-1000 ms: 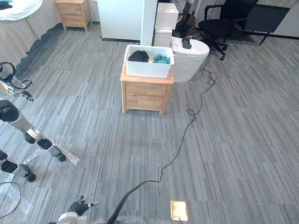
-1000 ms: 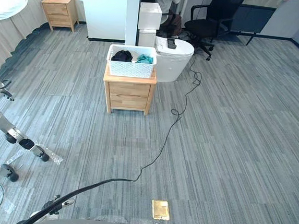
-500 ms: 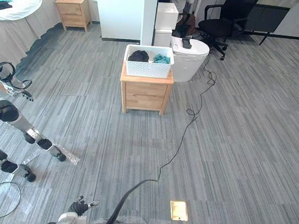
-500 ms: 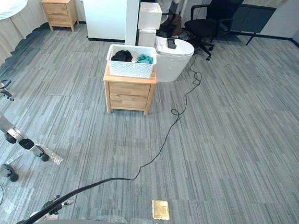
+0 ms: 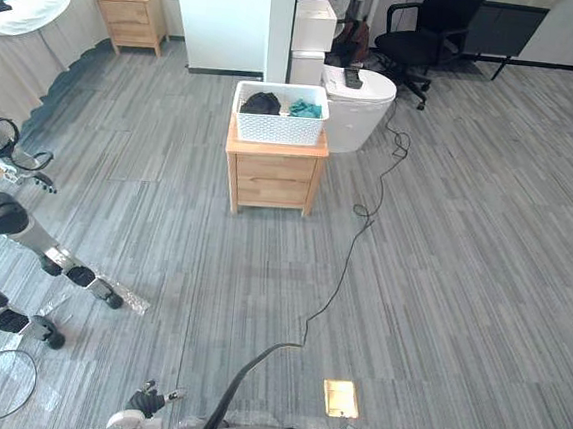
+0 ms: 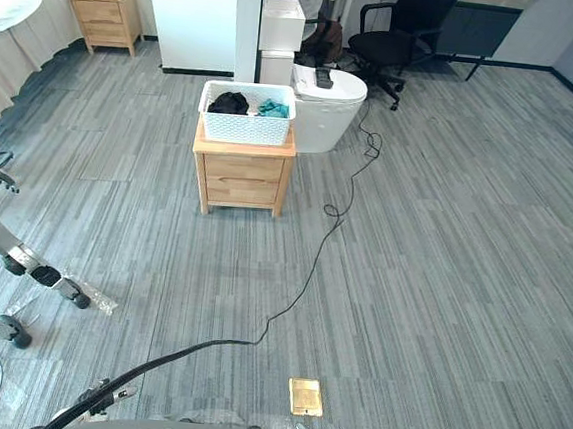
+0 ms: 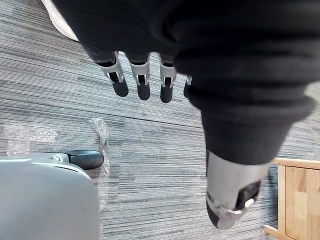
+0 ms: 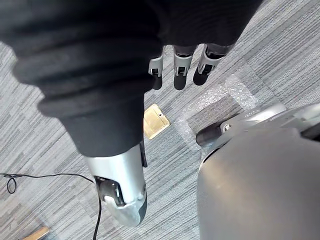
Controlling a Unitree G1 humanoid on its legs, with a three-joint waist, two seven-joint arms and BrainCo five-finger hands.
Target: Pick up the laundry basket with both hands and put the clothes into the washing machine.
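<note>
Hanging well apart from the laundry basket (image 5: 280, 115), the left hand (image 7: 142, 85) is dangling empty over the grey floor (image 7: 150, 150), fingers straight and relaxed. The basket is sitting on a wooden bedside cabinet (image 5: 274, 178) with dark and teal clothes (image 5: 264, 102) inside, the white toilet (image 5: 361, 106) just beside it. The right hand (image 8: 182, 67) is hanging equally loose and empty above a brass floor plate (image 8: 156, 121).
</note>
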